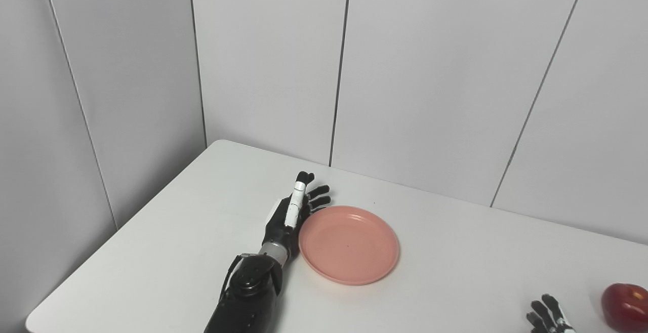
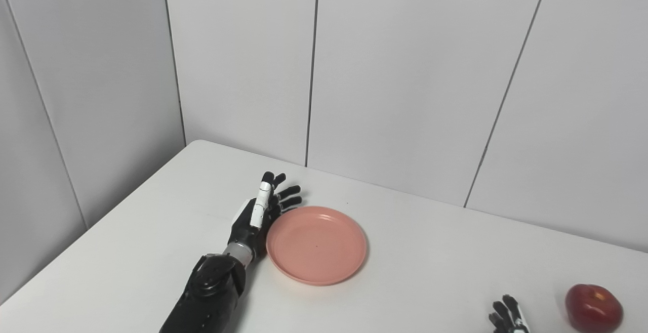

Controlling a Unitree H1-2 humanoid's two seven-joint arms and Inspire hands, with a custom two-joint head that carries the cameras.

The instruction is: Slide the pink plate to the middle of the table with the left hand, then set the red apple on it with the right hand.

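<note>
Pink plate (image 1: pixel 349 244) mid-counter (image 1: pixel 455 252), your left hand (image 1: pixel 292 216) at its 9 o'clock edge, fingers spread, holding nothing, red apple (image 2: pixel 593 307) at 4 o'clock, right hand (image 2: pixel 509 317) beside it, fingers apart, empty.

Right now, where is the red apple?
The red apple sits on the table's near right edge, just right of the right hand, far from the pink plate.

One pink plate (image 1: pixel 349 244), one red apple (image 2: pixel 593 307), one white table (image 1: pixel 455 252), two hands: left hand (image 1: pixel 293 211), right hand (image 2: pixel 508 316).
</note>
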